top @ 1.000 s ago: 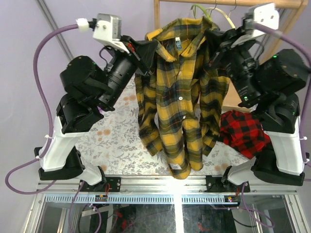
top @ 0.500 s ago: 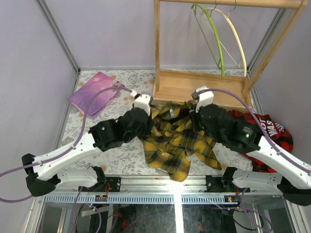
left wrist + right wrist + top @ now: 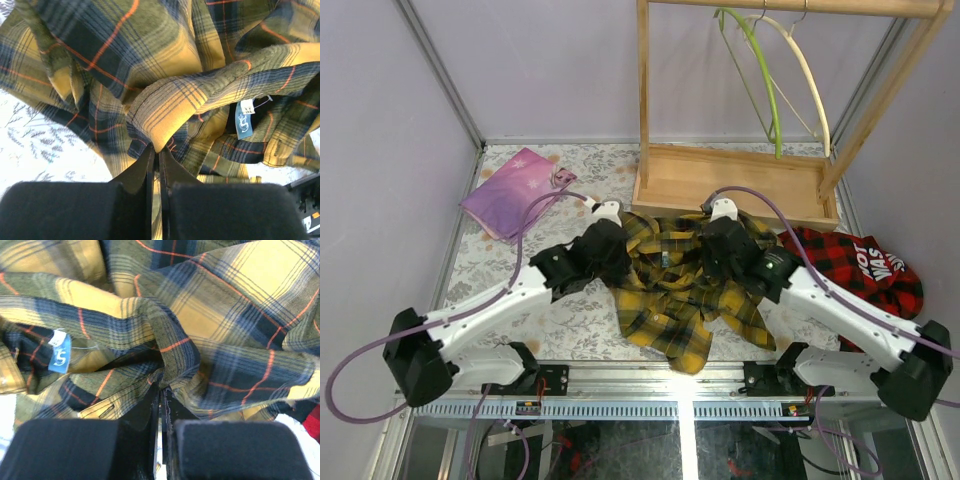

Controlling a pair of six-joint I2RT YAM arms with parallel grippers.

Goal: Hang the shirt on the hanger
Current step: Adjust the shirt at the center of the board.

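The yellow-and-black plaid shirt [image 3: 678, 290] lies crumpled on the table in front of the wooden rack. My left gripper [image 3: 617, 252] is shut on a fold of the shirt at its left side; the wrist view shows the cloth [image 3: 165, 107] pinched at the fingertips [image 3: 158, 152]. My right gripper [image 3: 718, 252] is shut on the shirt's right side, cloth [image 3: 210, 325] bunched at the fingertips [image 3: 162, 390]. The pale yellow-green hanger [image 3: 765, 75] hangs bare on the rack's top rail, far behind both grippers.
The wooden rack [image 3: 730, 185] stands behind the shirt, with a cream curved hanger [image 3: 810, 80] beside the green one. A red-and-black plaid garment [image 3: 865, 270] lies at the right. A pink-purple packet [image 3: 515, 190] lies at the back left on the flowered tablecloth [image 3: 560, 330].
One second ago both arms held the shirt high and spread near the rail. They have since dropped toward the table; the shirt now lies crumpled, still pinched by both grippers.
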